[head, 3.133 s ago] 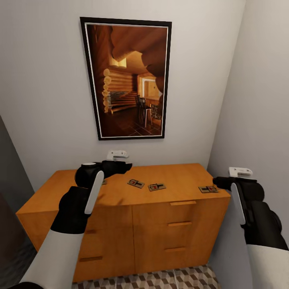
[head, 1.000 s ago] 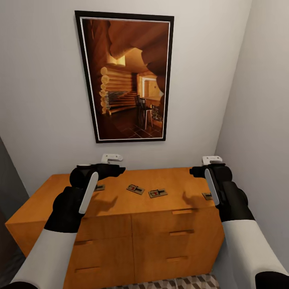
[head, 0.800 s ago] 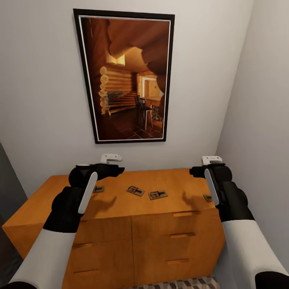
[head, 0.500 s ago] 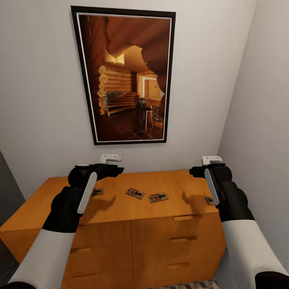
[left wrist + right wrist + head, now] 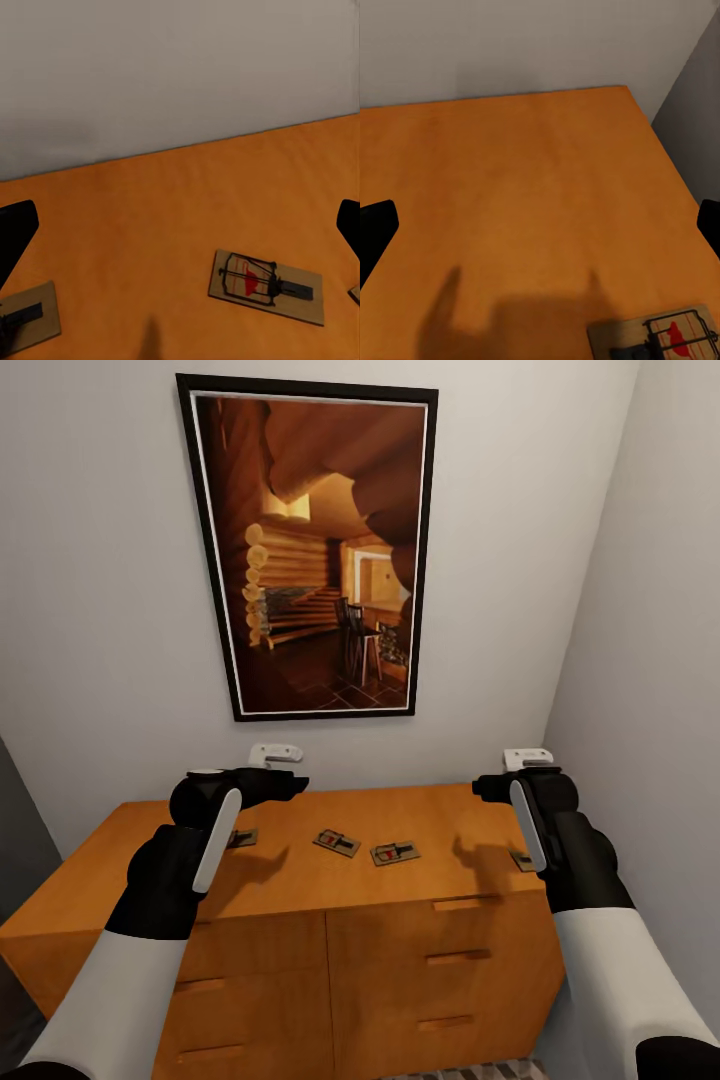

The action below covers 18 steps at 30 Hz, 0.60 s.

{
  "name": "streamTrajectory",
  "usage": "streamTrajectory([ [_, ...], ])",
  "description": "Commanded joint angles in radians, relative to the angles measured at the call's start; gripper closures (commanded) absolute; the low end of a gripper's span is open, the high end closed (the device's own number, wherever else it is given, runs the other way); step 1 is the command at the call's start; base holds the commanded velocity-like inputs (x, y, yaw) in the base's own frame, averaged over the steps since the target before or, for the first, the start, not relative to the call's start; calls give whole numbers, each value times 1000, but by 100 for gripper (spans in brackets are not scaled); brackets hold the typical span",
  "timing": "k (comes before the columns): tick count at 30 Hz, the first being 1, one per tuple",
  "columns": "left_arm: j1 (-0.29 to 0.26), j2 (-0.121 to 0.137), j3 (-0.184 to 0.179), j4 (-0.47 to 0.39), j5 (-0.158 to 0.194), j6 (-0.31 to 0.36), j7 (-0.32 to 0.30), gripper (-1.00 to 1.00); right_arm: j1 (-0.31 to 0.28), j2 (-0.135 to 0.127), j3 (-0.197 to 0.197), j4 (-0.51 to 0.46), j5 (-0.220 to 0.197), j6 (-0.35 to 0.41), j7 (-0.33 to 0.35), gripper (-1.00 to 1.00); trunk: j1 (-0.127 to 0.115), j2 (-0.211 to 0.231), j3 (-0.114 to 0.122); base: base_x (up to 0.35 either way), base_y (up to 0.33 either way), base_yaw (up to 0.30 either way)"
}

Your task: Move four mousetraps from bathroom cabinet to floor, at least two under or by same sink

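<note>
A pale wall fills most of the head view, with a tall dark-framed picture [image 5: 315,550] of a log cabin interior at upper centre. Across the lower half stands the cabinet [image 5: 300,970], orange-brown wood with bar handles on its drawers. A sliver of patterned floor [image 5: 470,1072] shows at the bottom edge.

Two black-and-white arms reach in from the lower corners. The left gripper [image 5: 268,775] hovers over the left of the tabletop, the right gripper [image 5: 505,778] over the right. In both wrist views the dark fingertips sit at opposite edges of the frame, so each pair of jaws stands wide apart and empty.

All four mousetraps lie flat on the tabletop. Two sit at centre [image 5: 337,842] [image 5: 395,852], long axes running roughly left to right. One [image 5: 241,838] peeks out beside the left forearm, and one [image 5: 522,859] beside the right forearm. The left centre trap lies nearest the left gripper and the outer right trap nearest the right, each just below and slightly behind its gripper, so each arm would likely take its own.
</note>
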<state>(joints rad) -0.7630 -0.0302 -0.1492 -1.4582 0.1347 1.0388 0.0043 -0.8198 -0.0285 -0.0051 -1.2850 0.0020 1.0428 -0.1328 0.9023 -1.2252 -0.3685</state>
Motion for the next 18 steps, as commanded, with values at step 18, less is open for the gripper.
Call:
streamTrajectory([
  [18, -1, 0, 1, 20, 2, 4, 0, -100, -1, -1, 3, 0, 0, 4, -2, -100, 0, -1, -1, 0, 0, 0],
])
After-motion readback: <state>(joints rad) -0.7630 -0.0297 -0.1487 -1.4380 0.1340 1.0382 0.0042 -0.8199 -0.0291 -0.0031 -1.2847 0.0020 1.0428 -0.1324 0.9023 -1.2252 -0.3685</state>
